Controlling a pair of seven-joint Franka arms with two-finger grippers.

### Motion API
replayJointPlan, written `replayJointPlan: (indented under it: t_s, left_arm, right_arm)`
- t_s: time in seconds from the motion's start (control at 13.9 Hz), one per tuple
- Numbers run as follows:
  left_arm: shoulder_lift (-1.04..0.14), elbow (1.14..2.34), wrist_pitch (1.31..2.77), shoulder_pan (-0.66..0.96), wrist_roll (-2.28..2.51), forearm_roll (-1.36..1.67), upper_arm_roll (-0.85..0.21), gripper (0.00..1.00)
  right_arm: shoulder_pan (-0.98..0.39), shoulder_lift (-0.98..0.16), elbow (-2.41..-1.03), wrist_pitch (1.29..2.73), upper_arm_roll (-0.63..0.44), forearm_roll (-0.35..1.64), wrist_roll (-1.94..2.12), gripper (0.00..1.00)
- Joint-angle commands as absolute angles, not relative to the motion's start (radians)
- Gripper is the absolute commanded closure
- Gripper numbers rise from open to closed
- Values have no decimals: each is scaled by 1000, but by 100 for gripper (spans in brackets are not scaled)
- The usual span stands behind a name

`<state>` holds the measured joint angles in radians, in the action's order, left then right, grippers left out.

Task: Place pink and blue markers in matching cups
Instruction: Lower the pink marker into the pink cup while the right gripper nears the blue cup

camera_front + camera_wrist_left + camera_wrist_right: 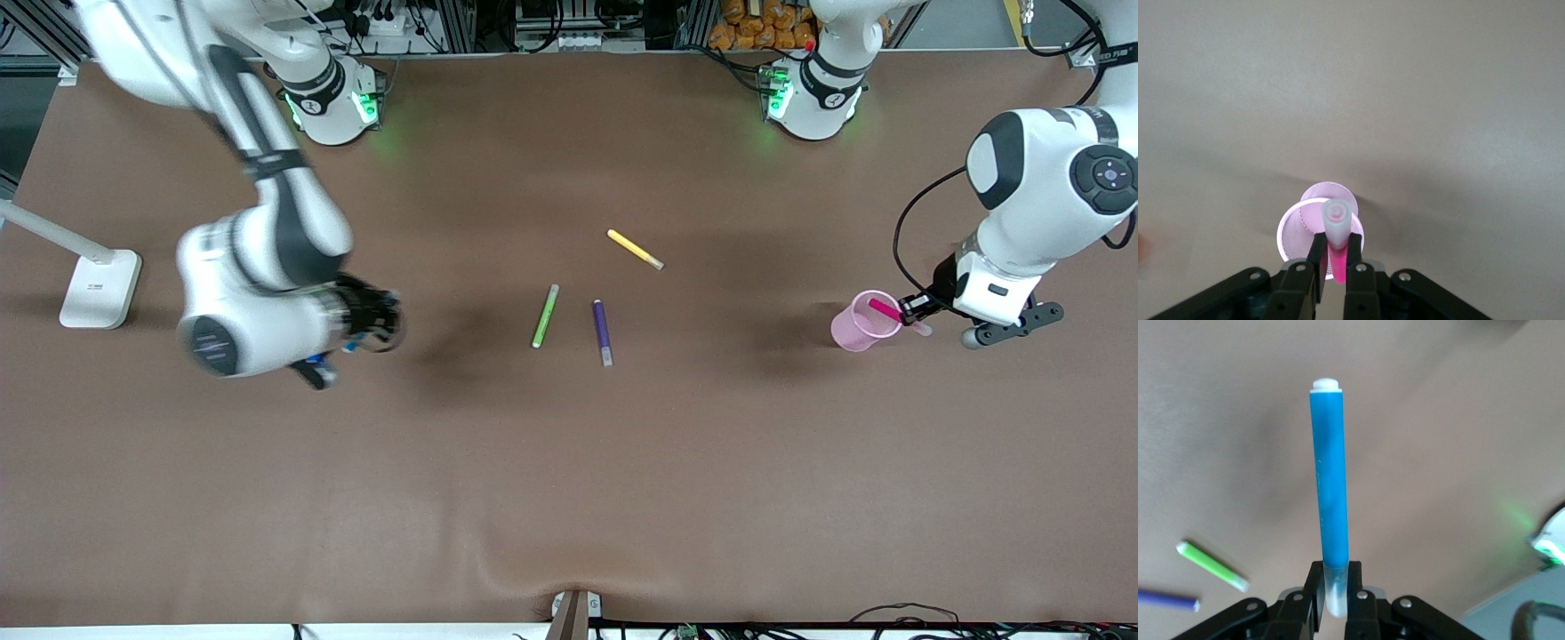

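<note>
Left fingers [1315, 257]: clamped tight on the pale end of the pink marker [1336, 257].
Pink marker: its magenta end pointed down into the pink cup [862, 321].
Left gripper [1334, 260]: hung over the pink cup at the left arm's end of the worktop [569, 498].
Right fingers [1314, 600]: pinched on the greyish end of the blue marker [1330, 487].
Right gripper [1335, 600]: held up over bare worktop toward the right arm's end.
Blue cup: not seen.
Worktop middle: green marker [545, 316], purple marker [602, 332], yellow marker [635, 249] lay flat.
</note>
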<state>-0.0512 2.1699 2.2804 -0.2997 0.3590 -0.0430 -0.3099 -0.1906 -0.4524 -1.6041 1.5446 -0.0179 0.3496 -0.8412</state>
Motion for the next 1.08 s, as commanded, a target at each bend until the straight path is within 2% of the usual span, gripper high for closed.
replayJointPlan:
  t_s: [0.0,0.36,1.01]
  left_arm:
    - [-34,2224,2351,-314,345,-54,-313,100]
    - [-52,2247,2399,-337,342,-54,-314,100]
    - [-60,2263,2401,-351,344,-54,-314,100]
  right_arm:
    - [-189,-431,-1611,1415,-150,461,-639,100]
    - [-189,-446,-1626,1243,-345,523,-411,100]
    - [-172,-509,-1716,1235,-500,523,-142,100]
